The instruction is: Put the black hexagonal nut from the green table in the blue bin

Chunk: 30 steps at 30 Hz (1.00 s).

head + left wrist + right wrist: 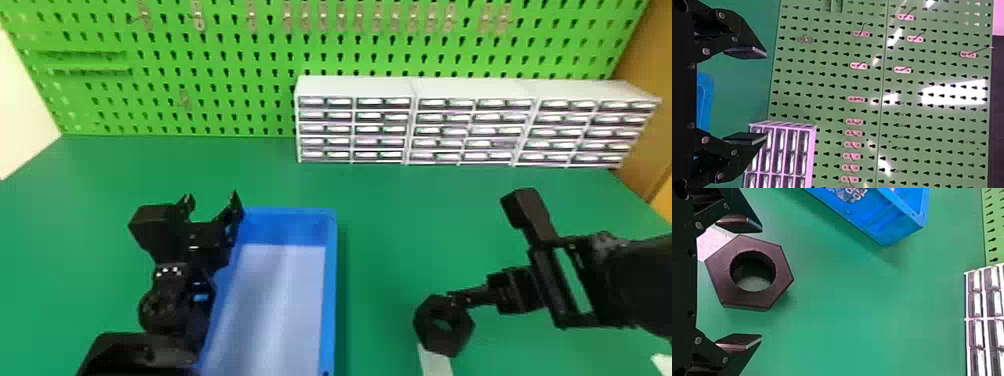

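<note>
Pickup and drop-off remain: the black hexagonal nut (750, 299) sits ungripped, outside the blue plastic bin (330, 280), between your right gripper (761, 283)'s open fingers; your left gripper (766, 96) is open too.

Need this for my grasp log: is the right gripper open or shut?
Open. The right gripper has its fingers wide apart, with green table showing between one and the nut.

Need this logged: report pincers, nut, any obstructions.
Left pincer open. Right pincer open by nut. Nut ungripped on table. Left arm partly hides bin.
</note>
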Motion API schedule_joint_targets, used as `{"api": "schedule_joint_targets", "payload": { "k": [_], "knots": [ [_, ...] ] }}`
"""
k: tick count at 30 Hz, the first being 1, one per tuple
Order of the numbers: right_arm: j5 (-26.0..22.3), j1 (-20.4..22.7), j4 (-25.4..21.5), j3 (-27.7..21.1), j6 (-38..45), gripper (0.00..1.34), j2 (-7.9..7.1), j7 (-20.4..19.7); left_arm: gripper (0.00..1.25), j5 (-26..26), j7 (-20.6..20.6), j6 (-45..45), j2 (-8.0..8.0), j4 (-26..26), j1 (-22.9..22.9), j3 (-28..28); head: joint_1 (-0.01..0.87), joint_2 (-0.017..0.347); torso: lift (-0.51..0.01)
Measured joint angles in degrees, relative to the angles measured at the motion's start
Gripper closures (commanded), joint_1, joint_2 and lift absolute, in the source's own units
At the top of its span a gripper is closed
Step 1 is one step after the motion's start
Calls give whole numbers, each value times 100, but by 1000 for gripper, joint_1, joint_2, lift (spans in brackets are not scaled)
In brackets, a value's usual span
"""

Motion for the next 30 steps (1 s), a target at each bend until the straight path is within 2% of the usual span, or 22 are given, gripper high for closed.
{"api": "schedule_joint_targets", "payload": {
  "k": [12, 30],
  "knots": [
    [147, -177, 499, 314, -141, 302, 28, 0, 506, 0, 0, 0, 0, 11, -14, -17, 657, 57, -95],
    [214, -589, 1251, 866, -308, 302, -17, 9, 506, -4, 0, -7, 0, 23, -41, -16, 657, 57, -95]
  ]
}}
